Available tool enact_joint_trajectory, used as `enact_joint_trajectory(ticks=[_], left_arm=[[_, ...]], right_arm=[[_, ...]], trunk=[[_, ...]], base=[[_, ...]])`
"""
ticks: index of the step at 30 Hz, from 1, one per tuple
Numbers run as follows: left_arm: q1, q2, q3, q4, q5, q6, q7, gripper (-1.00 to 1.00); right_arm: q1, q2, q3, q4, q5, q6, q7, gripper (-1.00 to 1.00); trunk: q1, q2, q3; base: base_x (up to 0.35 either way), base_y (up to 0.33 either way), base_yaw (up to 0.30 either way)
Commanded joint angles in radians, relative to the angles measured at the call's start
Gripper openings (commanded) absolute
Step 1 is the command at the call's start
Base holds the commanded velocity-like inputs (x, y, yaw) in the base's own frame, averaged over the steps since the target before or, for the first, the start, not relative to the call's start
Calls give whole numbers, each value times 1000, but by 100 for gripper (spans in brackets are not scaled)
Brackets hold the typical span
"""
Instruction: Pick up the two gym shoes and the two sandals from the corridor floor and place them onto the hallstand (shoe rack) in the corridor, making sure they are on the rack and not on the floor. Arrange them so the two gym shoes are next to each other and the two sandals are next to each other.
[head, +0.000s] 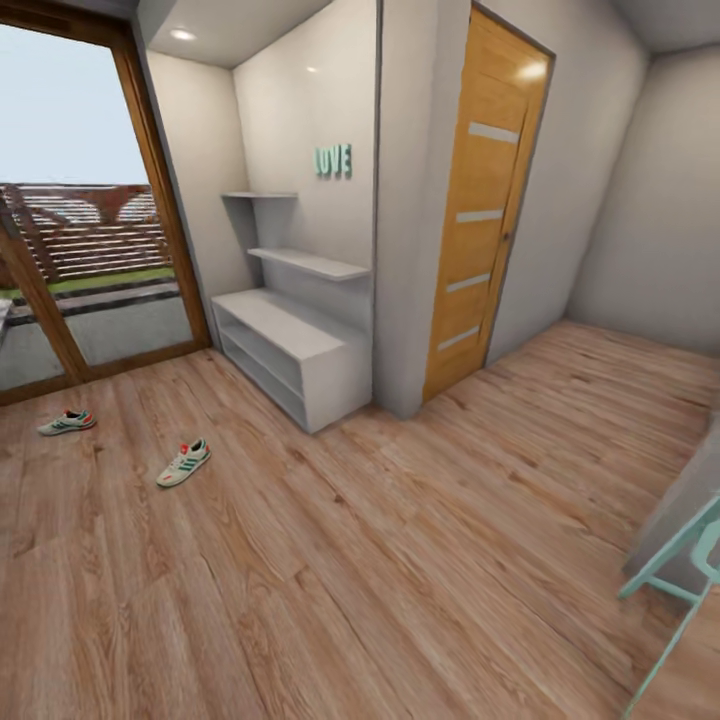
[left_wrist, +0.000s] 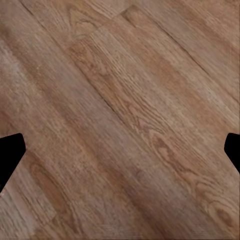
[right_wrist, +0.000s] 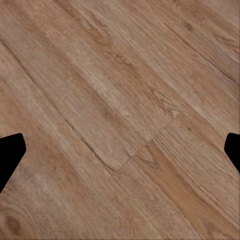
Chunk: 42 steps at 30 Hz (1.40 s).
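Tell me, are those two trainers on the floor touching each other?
Apart. The head view shows one gym shoe near the glass door and the other gym shoe separated by bare corridor floor.

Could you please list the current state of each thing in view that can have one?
Near gym shoe: upright on the floor, not on the rack.
Far gym shoe: upright on the floor, apart from the other.
Hallstand: shelves bare.
Wooden door: shut.
Left pincer: open, empty.
Right pincer: open, empty.
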Motion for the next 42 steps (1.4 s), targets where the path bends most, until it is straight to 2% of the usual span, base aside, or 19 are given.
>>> enact_joint_trajectory(ticks=[1,42], left_arm=[[-1,0,1,1,2,-4,-1,100],[-1,1,2,2,6,-7,0,100]], right_arm=[[0,0,-1,0,1,-3,0,100],[0,0,-1,0,1,-3,0,100]], trunk=[[0,0,-2],[0,0,-49]], base=[[240,260,217],[244,250,217]])
